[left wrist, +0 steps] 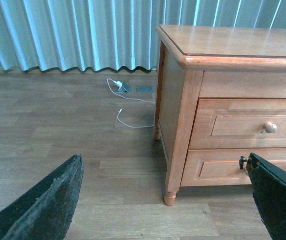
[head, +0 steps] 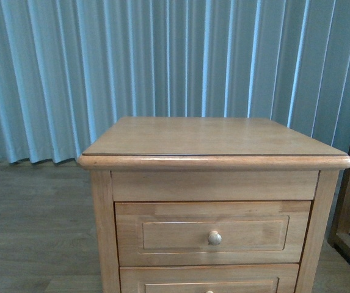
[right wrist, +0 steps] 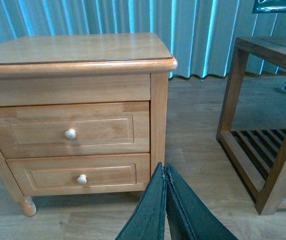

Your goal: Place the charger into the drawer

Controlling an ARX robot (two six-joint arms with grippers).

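Hovering: left tool (left wrist: 165, 200) spread, right tool (right wrist: 165, 200) closed

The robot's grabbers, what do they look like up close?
The left gripper has two wide, flat fingers, dark greenish-black, with a rough, worn surface; a small black screw or knob sticks out beside one. The right gripper has the same dark, flat fingers, tapering to thin tips. No cables or markings show, and the arms themselves are out of view.

We are in a home-like room: a wooden nightstand (head: 214, 183), pale blue curtains (head: 101, 67), wood-plank floor (left wrist: 58, 135).
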